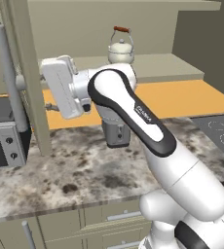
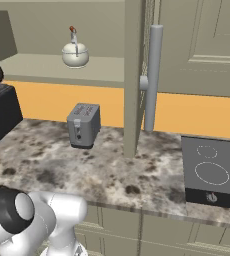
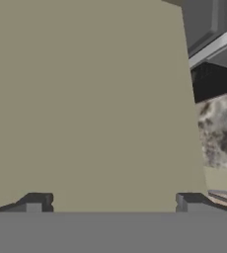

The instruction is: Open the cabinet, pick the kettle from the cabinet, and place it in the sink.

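The cabinet [image 1: 167, 68] has both doors swung open. The cream kettle [image 1: 121, 48] stands upright on its shelf and appears again as the kettle [image 2: 75, 54] at the back. My white hand [image 1: 60, 87] hangs left of and below the kettle, close beside the left door [image 1: 31, 73]. In the hand view my gripper [image 3: 113, 202] is open with nothing between its fingertips [image 3: 34, 202], and the door's flat olive face [image 3: 86, 99] lies just ahead. Whether it touches the door I cannot tell. The right door [image 2: 133, 75] carries a grey bar handle [image 2: 152, 75]. The sink is out of view.
A grey toaster [image 2: 83, 125] stands on the marbled counter [image 2: 47, 160] below the shelf, partly behind my arm in the left base view. A microwave [image 1: 2, 141] sits at the left beside the open door. A black cooktop [image 2: 212, 170] lies at the right. Drawer fronts [image 1: 114, 216] run under the counter edge.
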Tool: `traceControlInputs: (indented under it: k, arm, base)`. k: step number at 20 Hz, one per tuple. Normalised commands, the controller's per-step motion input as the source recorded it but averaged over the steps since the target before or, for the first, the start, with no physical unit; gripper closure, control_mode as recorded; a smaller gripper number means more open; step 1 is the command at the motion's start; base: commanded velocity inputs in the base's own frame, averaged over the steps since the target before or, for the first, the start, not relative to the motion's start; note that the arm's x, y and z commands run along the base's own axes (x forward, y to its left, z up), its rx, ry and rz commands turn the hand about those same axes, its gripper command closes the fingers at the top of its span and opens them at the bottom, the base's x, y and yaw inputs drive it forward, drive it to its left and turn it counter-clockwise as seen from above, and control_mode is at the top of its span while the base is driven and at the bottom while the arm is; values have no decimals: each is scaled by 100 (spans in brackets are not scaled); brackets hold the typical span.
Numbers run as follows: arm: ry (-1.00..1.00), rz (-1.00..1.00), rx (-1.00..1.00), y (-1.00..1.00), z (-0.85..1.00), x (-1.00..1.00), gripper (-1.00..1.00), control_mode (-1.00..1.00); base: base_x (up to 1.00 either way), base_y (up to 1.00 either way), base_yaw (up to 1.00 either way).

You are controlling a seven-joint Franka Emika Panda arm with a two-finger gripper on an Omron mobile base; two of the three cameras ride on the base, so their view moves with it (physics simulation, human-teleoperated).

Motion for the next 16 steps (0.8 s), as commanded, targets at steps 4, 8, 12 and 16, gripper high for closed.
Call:
traceControlInputs:
  k: [4, 8, 12, 16]
  arm:
    - [0, 0, 0, 38, -4, -4, -100, -100]
    - [0, 0, 0, 28, -5, -2, -100, -100]
    - [0, 0, -1, 12, -6, -2, -100, -100]
    - [0, 0, 0, 4, -4, -1, -100, -100]
  base:
    - [0, 0, 0]
    - [0, 0, 0]
    - [0, 0, 0]
    - [0, 0, 0]
